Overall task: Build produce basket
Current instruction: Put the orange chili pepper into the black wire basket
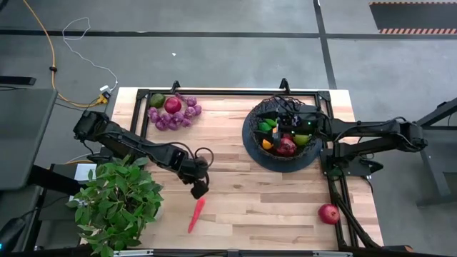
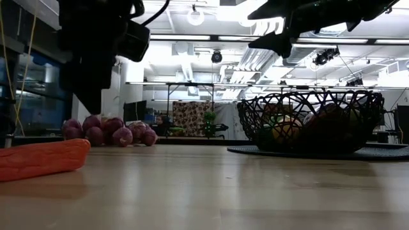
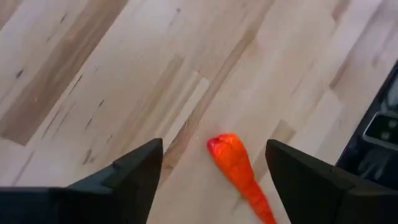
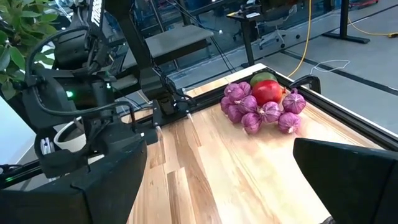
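Note:
An orange carrot (image 1: 196,214) lies flat on the wooden table near its front edge; it also shows in the left wrist view (image 3: 238,168) and the low view (image 2: 39,160). My left gripper (image 1: 200,188) hovers just above the carrot's far end, fingers open (image 3: 214,149), touching nothing. The black wire basket (image 1: 251,135) stands at the far right and holds several fruits. My right gripper (image 1: 277,118) hangs open over it (image 4: 221,146). Purple onions (image 1: 173,117), a red pomegranate (image 1: 172,105) and a green fruit (image 1: 157,100) lie at the far left.
A leafy potted plant (image 1: 118,203) stands at the table's near left corner, close beside my left arm. A second red pomegranate (image 1: 328,213) lies near the front right edge. Bare wood spreads between the carrot and the basket.

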Controlling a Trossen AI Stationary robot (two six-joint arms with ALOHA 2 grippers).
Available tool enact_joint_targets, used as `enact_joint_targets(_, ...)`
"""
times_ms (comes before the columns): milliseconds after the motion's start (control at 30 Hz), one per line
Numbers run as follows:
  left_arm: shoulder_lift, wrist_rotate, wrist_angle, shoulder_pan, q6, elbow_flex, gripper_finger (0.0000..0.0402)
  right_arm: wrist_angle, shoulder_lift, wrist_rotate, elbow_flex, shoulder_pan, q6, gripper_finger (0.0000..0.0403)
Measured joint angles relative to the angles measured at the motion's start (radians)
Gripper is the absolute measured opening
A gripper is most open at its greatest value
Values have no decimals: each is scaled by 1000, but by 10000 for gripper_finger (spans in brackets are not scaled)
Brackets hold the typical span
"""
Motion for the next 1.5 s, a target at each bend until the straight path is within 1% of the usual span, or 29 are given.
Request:
enact_joint_targets(233, 0, -9, 0, -41, -190, 0, 283, -46, 0, 0, 0, 0, 0, 385)
enact_joint_targets(433, 20, -103, 6, -96, -366, 0, 283, -48, 0, 0, 0, 0, 0, 385)
enact_joint_targets(533, 60, -103, 8, -111, -413, 3, 283, -48, 0, 0, 0, 0, -1, 385)
enact_joint_targets(700, 162, -75, -9, -130, -427, 61, 282, -48, 0, 0, 0, 0, -2, 385)
enact_joint_targets(833, 237, -82, -48, -138, -429, 138, 282, -49, 0, 0, 0, 0, -3, 385)
enact_joint_targets(967, 284, -94, -79, -142, -430, 195, 282, -51, 0, 0, 0, 0, -3, 385)
enact_joint_targets(1167, 309, -92, -107, -155, -448, 200, 282, -59, 0, 0, 0, 0, -3, 385)
enact_joint_targets(1500, 311, -92, -115, -184, -493, 200, 280, -83, 0, 0, 0, 0, -4, 385)
